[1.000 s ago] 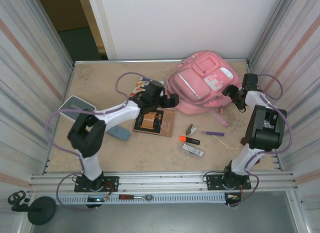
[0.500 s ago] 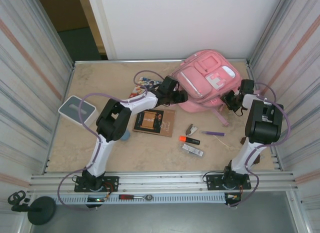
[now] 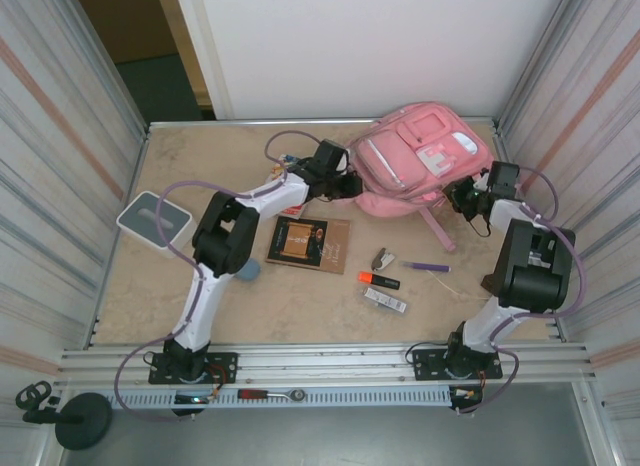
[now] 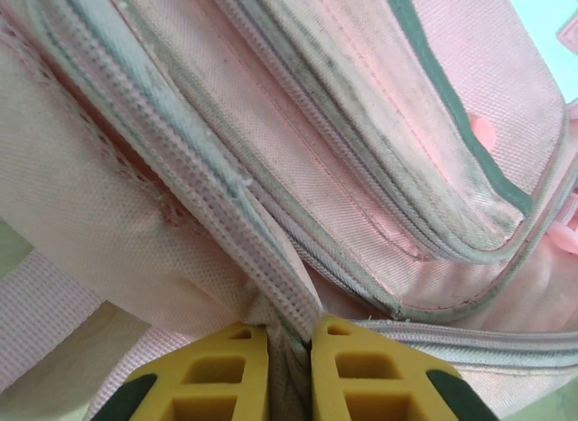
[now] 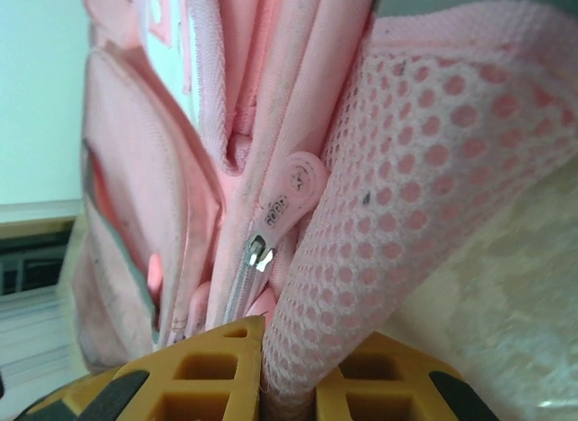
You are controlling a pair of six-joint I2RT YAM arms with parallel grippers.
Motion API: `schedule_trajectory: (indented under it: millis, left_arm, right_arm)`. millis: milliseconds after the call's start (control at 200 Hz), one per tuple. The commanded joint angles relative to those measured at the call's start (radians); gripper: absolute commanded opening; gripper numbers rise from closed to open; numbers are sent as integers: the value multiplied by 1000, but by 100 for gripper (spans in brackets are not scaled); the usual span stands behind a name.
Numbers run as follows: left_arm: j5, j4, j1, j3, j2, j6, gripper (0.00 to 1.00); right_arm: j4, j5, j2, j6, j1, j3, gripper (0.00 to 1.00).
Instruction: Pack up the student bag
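The beige worktop (image 3: 200, 156) carries everything. The pink student bag (image 3: 415, 171) lies at the far right of the worktop, near the back wall, front pockets and white patch facing up, with a strap trailing toward the near side.

Both arms reach to the bag from either side. The left gripper (image 3: 354, 188) is at the bag's left edge. In the left wrist view, the left gripper (image 4: 291, 335) is clenched on the student bag (image 4: 361, 123), its yellow fingers (image 4: 230, 367) pinching a zipped seam. The right gripper (image 3: 456, 197) is at the bag's right edge. In the right wrist view, the right gripper (image 5: 287, 338) is clamped on the student bag (image 5: 424, 150), with a fold of pink mesh between its yellow fingers (image 5: 212, 367) and a zip pull just above them.

A flat grey box (image 3: 153, 218) sits near the left wall. A brown book (image 3: 308, 244) lies near the bag's left corner. Nearer the arms' bases lie a purple pen (image 3: 428, 267), an orange highlighter (image 3: 378, 280) and a small packet (image 3: 385, 301), close together but apart from the bag.
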Motion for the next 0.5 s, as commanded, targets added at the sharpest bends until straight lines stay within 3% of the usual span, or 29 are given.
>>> schedule_trajectory:
  millis: [0,130,341,496]
  left_arm:
    - [150,35,34,-36,-163,108,0]
    - [219,47,111,-112,-241,132,0]
    - [310,79,205,-184,-229,160,0]
    - [353,34,256,-176,-213,208,0]
  right_arm:
    - [39,-161,-88,73,28,-36,0]
    - [67,-149,-161,127,95,-91,0]
    - [105,-26,-183,181,288,-146,1]
    - [105,-37,-136,162,314,-159,8]
